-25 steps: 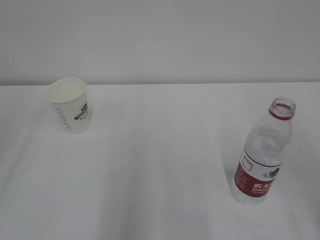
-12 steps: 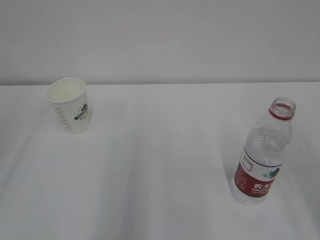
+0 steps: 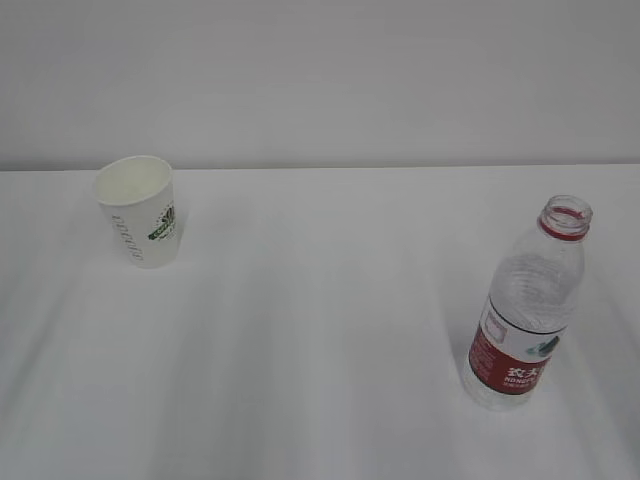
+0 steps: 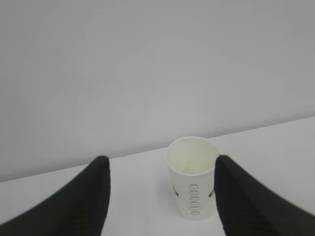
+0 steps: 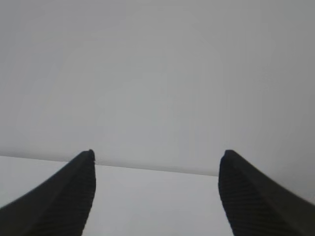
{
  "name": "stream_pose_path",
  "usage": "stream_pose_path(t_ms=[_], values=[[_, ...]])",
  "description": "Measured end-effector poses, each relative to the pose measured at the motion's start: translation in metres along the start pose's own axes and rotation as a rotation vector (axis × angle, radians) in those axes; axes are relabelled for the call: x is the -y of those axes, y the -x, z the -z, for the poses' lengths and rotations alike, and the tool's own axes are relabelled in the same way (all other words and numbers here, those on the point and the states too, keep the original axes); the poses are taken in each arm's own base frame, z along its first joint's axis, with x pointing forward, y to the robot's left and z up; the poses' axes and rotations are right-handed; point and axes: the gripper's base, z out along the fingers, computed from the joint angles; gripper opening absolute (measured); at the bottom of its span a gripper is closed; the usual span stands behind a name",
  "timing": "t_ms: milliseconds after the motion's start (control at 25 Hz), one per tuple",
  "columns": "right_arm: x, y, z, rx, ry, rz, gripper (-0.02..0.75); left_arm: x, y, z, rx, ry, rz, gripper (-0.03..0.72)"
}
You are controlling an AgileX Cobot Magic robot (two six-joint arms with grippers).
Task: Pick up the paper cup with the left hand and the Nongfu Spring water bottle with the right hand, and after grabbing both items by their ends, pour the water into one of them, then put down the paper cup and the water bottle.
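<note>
A: Which step was in hand?

B: The approach, by the look of it; nothing had been picked up. The paper cup [image 3: 138,210] stood upright at the far left of the white table [image 3: 320,330], and the Nongfu Spring water bottle [image 3: 526,305] stood upright at the near right, uncapped, well apart from the cup.

A: And the end effectors?

B: Neither showed in the exterior view. In the left wrist view the left hand [image 4: 157,169] had its jaws spread wide and empty, with the cup beyond them, nearer the right finger [image 4: 241,201] than the left one. The right hand [image 5: 156,162] was likewise open and held nothing; its camera saw only table and wall, no bottle.

A: Was there water in the bottle?

B: It could not be told for certain from these views; the cup looked empty.

A: What did the next move call for?

B: Probably the left end effector had to shift a little right to centre the cup, advance until the jaws flanked it, then close gently, since paper crushes. The right one had first to bring the bottle into view and between its jaws
</note>
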Motion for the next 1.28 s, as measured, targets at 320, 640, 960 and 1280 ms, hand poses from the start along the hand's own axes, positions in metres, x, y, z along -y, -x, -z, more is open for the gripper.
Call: stream_pose_path(t_ms=[320,640,960,1280], values=[[-0.005,-0.032,-0.008,-0.059,0.022,0.005,0.587,0.002,-0.016,-0.023,-0.063,-0.018,0.007,0.484],[-0.011,-0.061,-0.022,-0.077,0.056,-0.004,0.587,0.005,-0.042,-0.057,-0.111,-0.046,0.024,0.483],[-0.015,-0.073,-0.041,-0.054,0.08,-0.02,0.587,0.008,-0.07,-0.084,-0.112,-0.07,0.046,0.475],[-0.016,-0.085,-0.05,-0.107,0.09,-0.027,0.587,0.011,-0.093,-0.097,-0.134,-0.082,0.063,0.468]])
